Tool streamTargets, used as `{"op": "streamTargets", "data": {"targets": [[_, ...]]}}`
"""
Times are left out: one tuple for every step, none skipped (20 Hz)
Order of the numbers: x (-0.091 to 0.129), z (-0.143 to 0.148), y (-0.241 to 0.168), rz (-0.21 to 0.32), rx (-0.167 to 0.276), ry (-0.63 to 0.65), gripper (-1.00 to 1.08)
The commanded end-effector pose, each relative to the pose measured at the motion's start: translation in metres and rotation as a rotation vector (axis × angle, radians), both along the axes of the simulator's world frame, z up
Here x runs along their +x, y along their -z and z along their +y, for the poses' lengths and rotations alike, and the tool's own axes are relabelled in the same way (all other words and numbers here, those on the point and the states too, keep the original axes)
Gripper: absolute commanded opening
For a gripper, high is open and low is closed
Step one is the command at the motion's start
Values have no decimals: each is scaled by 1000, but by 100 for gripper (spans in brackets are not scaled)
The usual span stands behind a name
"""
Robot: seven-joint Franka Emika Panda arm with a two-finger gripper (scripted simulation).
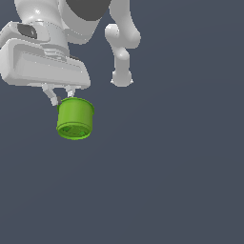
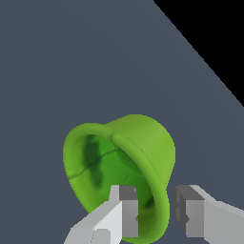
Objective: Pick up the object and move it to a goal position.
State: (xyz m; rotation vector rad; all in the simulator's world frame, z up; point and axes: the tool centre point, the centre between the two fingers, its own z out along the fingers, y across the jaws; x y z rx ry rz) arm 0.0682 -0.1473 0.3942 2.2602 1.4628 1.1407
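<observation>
**Cup pinched by its rim, hanging below the gripper**

At the exterior view's left, the white gripper [image 1: 61,95] points down with the green cup [image 1: 75,118] just beneath it. The wrist view shows why it hangs there: one finger [image 2: 125,209] sits inside the cup's mouth and the other outside, so the jaws are narrowly parted and closed on the rim wall. This grip probably suits a carry to the goal. No goal marker shows. No brand, label or writing is readable anywhere
</observation>
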Motion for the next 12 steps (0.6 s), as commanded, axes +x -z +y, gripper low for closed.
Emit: {"op": "streamTargets", "data": {"targets": [[-2,-4,-10,-35,4,-5,-100],[-3,-5,-13,-48,6,-7,-100],[-4,-7,-16,-60,8,-9,-100],[-5,-8,-19,-72,10,-11,-100],[-6,-9,-22,-83,12,-13,-100],[-7,-10,-24,-93,13,-14,-100],[-8,-12,-27,-103,15,-16,-100],[-9,-13,-29,-113,17,-18,-100],[-9,-14,-31,-121,19,-19,-100],[-10,-15,-33,-130,20,-21,-100],[-11,-16,-35,-137,22,-22,-100],[-12,-17,-37,-144,23,-23,-100]]}}
